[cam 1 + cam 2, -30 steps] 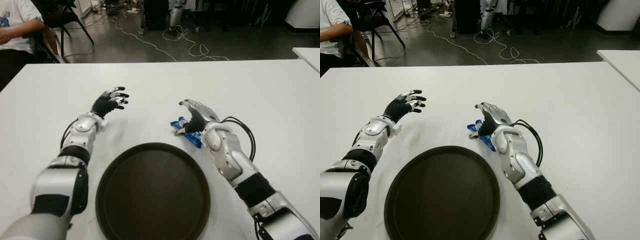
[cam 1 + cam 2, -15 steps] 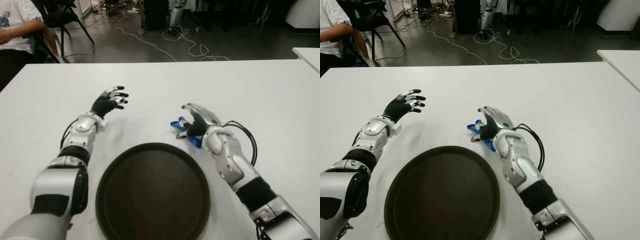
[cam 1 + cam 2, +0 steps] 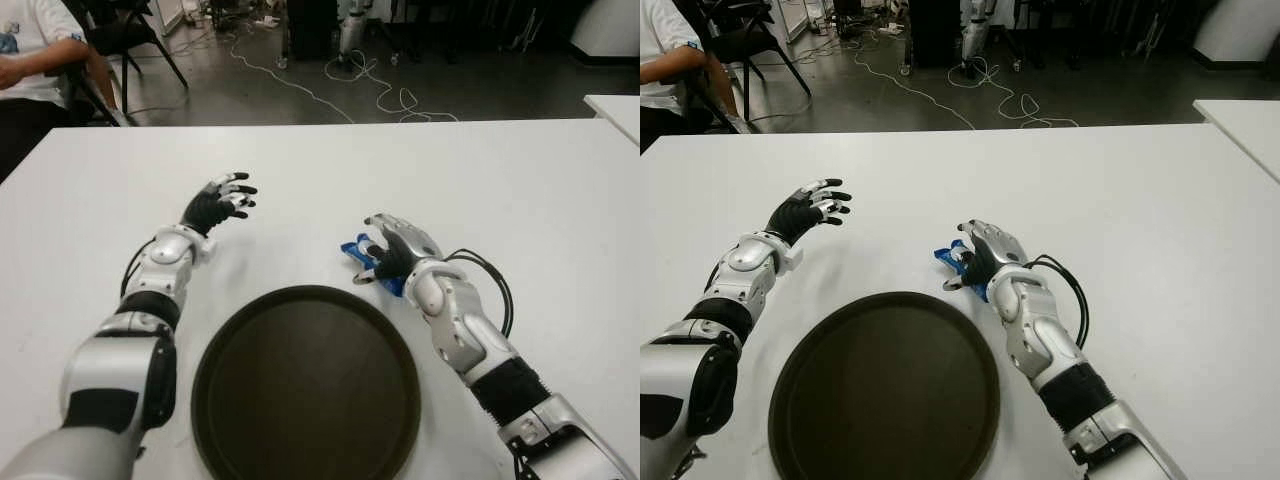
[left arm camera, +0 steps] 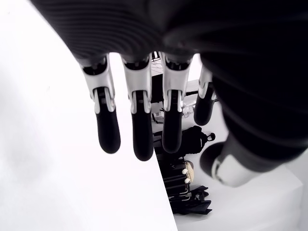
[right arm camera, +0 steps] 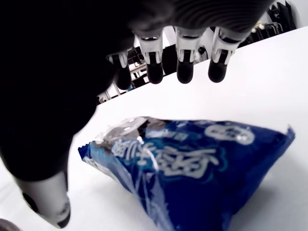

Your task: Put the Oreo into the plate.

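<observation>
Overhead, your right hand covers the blue Oreo packet, just beyond the plate's far right rim. Only its wrist camera shows the fingers spread above the packet, gripping nothing. Your left hand hovers open left of it.

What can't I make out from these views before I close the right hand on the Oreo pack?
- Oreo pack, eye views: the right hand above covers most of it.
- Contact: the right wrist view shows the fingers spread past the pack, but not whether the palm touches it.
- Plate: near rim cut off by the bottom edge.
- Left hand, idle over the table: any contact unclear.
</observation>
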You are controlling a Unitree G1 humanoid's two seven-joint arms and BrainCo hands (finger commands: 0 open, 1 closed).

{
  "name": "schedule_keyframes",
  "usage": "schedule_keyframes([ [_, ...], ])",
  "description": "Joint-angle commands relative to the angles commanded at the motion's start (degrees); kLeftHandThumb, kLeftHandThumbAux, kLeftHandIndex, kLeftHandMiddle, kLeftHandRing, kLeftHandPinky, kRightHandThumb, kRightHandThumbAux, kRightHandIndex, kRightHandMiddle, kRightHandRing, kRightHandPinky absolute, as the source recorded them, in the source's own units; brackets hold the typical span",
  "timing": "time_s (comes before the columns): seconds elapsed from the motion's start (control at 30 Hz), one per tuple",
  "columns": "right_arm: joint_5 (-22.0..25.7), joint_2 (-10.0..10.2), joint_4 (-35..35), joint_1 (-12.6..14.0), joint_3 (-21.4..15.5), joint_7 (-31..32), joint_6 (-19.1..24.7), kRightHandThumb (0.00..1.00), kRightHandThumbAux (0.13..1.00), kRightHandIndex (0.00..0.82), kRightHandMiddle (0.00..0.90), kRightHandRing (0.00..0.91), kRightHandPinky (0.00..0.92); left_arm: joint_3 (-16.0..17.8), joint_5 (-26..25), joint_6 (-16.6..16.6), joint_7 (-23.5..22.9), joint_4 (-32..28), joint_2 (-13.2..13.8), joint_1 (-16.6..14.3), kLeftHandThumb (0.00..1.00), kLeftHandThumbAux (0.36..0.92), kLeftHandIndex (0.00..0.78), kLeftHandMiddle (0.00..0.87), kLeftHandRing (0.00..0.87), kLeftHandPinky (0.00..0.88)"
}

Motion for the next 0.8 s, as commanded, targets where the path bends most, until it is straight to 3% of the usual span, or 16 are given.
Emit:
schedule_keyframes([
  [0.8, 1.6, 0.1, 3.5, 0.1, -0.3, -3.7, -2.9, 0.000, 0.757, 0.056, 0.057, 0.057, 0.067, 0.4, -0.2, 0.2, -0.4, -0.2, -0.2, 0.1, 0.087, 0.662, 0.180, 0.289, 0.301, 0.330],
])
